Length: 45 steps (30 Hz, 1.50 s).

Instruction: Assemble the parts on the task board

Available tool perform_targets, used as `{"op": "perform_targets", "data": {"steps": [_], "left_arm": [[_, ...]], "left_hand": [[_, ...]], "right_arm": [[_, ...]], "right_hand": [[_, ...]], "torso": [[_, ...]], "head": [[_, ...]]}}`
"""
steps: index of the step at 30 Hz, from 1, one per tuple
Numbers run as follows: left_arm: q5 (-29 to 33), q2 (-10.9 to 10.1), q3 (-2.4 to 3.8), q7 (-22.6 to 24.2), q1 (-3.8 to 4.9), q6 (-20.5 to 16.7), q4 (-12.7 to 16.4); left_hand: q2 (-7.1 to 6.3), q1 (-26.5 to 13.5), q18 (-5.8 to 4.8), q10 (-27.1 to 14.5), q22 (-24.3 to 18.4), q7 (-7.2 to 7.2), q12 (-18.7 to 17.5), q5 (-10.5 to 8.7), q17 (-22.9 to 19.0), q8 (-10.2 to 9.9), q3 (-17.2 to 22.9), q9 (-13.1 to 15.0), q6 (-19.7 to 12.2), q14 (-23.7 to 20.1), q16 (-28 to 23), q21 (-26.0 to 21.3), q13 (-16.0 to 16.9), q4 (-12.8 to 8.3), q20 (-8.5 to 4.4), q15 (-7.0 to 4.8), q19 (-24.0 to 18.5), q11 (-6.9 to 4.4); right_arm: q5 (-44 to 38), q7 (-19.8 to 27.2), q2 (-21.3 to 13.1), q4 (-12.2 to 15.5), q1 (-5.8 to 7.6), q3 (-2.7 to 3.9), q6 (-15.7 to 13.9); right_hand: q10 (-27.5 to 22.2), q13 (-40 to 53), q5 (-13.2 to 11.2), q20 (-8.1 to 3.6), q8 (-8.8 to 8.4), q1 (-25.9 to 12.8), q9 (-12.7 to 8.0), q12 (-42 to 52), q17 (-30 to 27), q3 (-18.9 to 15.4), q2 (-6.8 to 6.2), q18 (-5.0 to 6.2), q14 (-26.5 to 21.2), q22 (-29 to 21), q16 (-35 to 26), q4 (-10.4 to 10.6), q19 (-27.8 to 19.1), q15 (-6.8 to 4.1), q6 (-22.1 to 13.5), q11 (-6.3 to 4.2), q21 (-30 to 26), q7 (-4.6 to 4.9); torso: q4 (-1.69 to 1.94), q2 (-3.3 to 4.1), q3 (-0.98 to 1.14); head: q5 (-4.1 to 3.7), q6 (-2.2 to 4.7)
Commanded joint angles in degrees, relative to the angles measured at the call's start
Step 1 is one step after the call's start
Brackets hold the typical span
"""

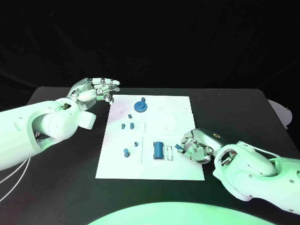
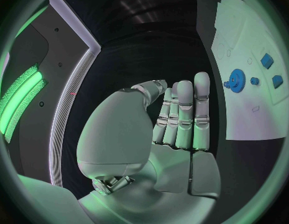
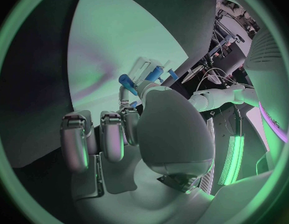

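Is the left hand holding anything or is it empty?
Empty. The left hand shows a bare palm with fingers straight and close together, nothing between them. It is off the board's far left corner, clear of the gear.

The hand point(image 2: 175, 129) looks like smooth, satiny metal — the task board point(image 1: 165, 164) matt white — the table point(image 1: 69, 187) matt black.

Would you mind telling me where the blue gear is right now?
In the head view the blue gear sits near the far edge of the white board, just right of the left hand, which holds nothing.
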Motion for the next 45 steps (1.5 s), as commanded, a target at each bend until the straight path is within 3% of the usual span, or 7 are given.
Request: {"op": "perform_targets", "data": {"steps": [1, 6, 10, 19, 34, 41, 45], "left_arm": [[0.24, 0.14, 0.03, 0.38, 0.02, 0.77, 0.12], [0.24, 0.20, 0.03, 0.38, 0.02, 0.81, 0.15], [0.24, 0.18, 0.03, 0.38, 0.02, 0.84, 0.19], [0.24, 0.12, 0.03, 0.31, 0.02, 0.90, 0.24], [0.24, 0.03, 0.03, 0.27, 0.02, 0.95, 0.26], [0.24, -0.01, 0.03, 0.25, 0.02, 0.95, 0.26], [0.24, -0.03, 0.03, 0.24, 0.02, 0.94, 0.25]], "left_hand": [[0.73, 0.07, 0.88, -0.40, -0.06, -0.10, 0.22, 0.30, -0.06, 0.25, -0.13, 0.05, 0.05, -0.44, 0.04, -0.21, 0.06, 0.21, -0.13, -0.05, 0.32, 0.16], [0.73, 0.07, 0.88, -0.40, -0.06, -0.10, 0.22, 0.30, -0.06, 0.25, -0.13, 0.05, 0.05, -0.44, 0.04, -0.21, 0.06, 0.21, -0.13, -0.05, 0.32, 0.16], [0.73, 0.07, 0.88, -0.40, -0.06, -0.10, 0.22, 0.30, -0.06, 0.25, -0.13, 0.05, 0.05, -0.44, 0.04, -0.21, 0.06, 0.21, -0.13, -0.05, 0.32, 0.16], [0.73, 0.07, 0.88, -0.40, -0.06, -0.10, 0.22, 0.30, -0.06, 0.25, -0.13, 0.05, 0.05, -0.44, 0.04, -0.21, 0.06, 0.21, -0.13, -0.05, 0.32, 0.16], [0.73, 0.07, 0.88, -0.40, -0.06, -0.10, 0.22, 0.30, -0.06, 0.25, -0.13, 0.05, 0.05, -0.44, 0.04, -0.21, 0.06, 0.21, -0.13, -0.05, 0.32, 0.16], [0.73, 0.07, 0.88, -0.40, -0.06, -0.10, 0.22, 0.30, -0.06, 0.25, -0.13, 0.05, 0.05, -0.44, 0.04, -0.21, 0.06, 0.21, -0.13, -0.05, 0.32, 0.16], [0.73, 0.07, 0.88, -0.40, -0.06, -0.10, 0.22, 0.30, -0.06, 0.25, -0.13, 0.05, 0.05, -0.44, 0.04, -0.21, 0.06, 0.21, -0.13, -0.05, 0.32, 0.16]], "right_arm": [[5.26, 0.41, 0.93, -0.52, 0.03, 0.01, -1.47], [8.27, 0.40, 2.83, -1.87, 0.05, 0.02, 0.94], [9.45, 0.35, 4.04, -2.65, 0.01, 0.01, 2.47], [10.46, -0.11, 5.99, -4.05, -0.04, 0.02, 5.43], [9.25, -1.35, 6.74, -4.93, -0.05, 0.02, 5.65], [8.01, -1.23, 6.93, -4.76, -0.05, 0.02, 5.63], [7.78, -0.98, 6.99, -4.64, -0.05, 0.02, 5.51]], "right_hand": [[0.02, 7.35, 0.04, -0.14, 0.37, -0.86, 1.84, 0.19, 10.58, 7.42, -0.21, -0.38, 5.14, 15.08, -0.25, -6.90, 5.99, 0.31, 0.01, 0.11, 0.25, -0.35], [0.00, 7.37, 0.32, -0.14, 0.40, -2.46, 1.93, 0.18, 10.60, 7.55, -0.48, -0.38, 5.15, 15.08, -0.25, -6.67, 5.99, 0.33, 0.09, 0.12, 0.25, -0.33], [0.15, 7.58, 3.61, -0.16, 0.58, -4.80, 2.11, 0.44, 10.52, 7.00, -0.60, -0.38, 5.13, 15.08, -0.29, -6.28, 5.99, 0.29, 0.43, 0.09, 0.25, -0.39], [0.71, 8.33, 4.61, -0.23, 0.98, -7.50, 2.32, 1.45, 10.43, 6.31, 0.01, -0.38, 5.11, 15.08, -0.33, -5.26, 5.99, 0.19, 1.17, -0.06, 0.25, -0.59], [1.15, 8.95, 4.07, -0.39, 1.37, -11.23, 2.49, 2.24, 10.42, 5.20, 0.64, -0.38, 5.12, 15.08, -0.34, -4.20, 5.99, 0.03, 1.78, -0.23, 0.25, -0.78], [1.22, 9.09, 1.94, -0.37, 1.32, -15.18, 2.36, 2.36, 10.39, 3.62, 0.36, -0.38, 5.12, 15.08, -0.37, -4.03, 5.99, 0.07, 2.00, -0.17, 0.25, -0.73], [1.26, 9.18, 5.77, -0.39, 1.36, -17.67, 2.33, 2.41, 10.42, 1.60, -0.50, -0.38, 5.12, 15.08, -0.36, -4.08, 5.99, 0.03, 2.23, -0.20, 0.25, -0.76]], "torso": [[0.02, 0.01, -0.04], [0.10, 0.03, -0.05], [0.05, 0.10, 0.01], [0.01, 0.03, -0.02], [-0.01, 0.03, -0.03], [0.00, 0.01, 0.01], [0.00, 0.00, -0.01]], "head": [[-0.02, -0.03], [-0.04, -0.10], [0.14, -0.17], [0.25, -0.44], [0.29, -0.60], [0.31, -0.60], [0.37, -0.62]]}}
